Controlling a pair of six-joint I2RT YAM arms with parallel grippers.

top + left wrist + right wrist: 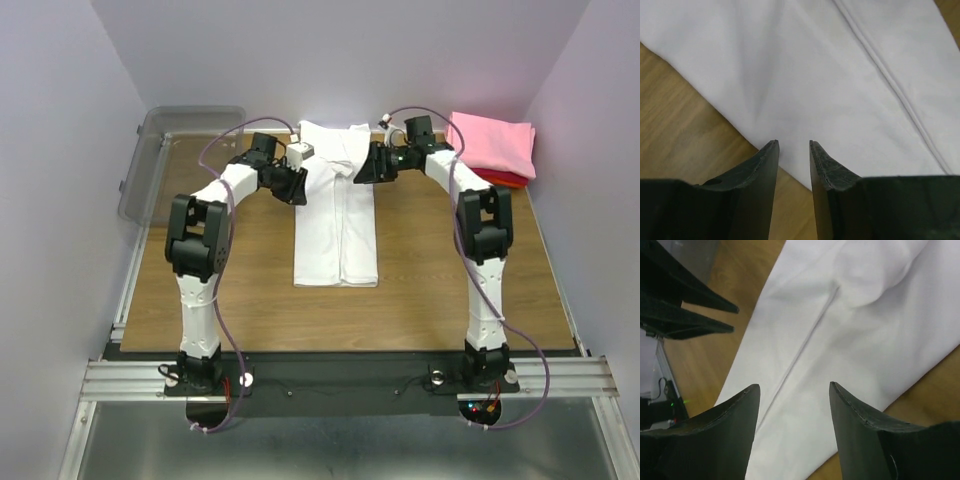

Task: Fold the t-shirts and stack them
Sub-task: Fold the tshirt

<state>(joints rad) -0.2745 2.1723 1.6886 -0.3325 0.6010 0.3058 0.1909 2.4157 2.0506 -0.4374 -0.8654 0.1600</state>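
Jaws stand spread, empty: left gripper (792, 143) at 10 o'clock of the white t-shirt (337, 235), right gripper (794, 385) at 2 o'clock; pinch level, fold toward 6 o'clock

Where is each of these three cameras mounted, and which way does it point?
Top external: fixed above and behind the robot, looking down at the table, white t-shirt, pink t-shirt and bin; left arm and right arm show.
Left wrist: on the left arm, looking past the open left gripper at the white t-shirt's edge.
Right wrist: on the right arm, looking past the right gripper at that shirt; the left gripper shows too.
Shared: all three see the white t-shirt.
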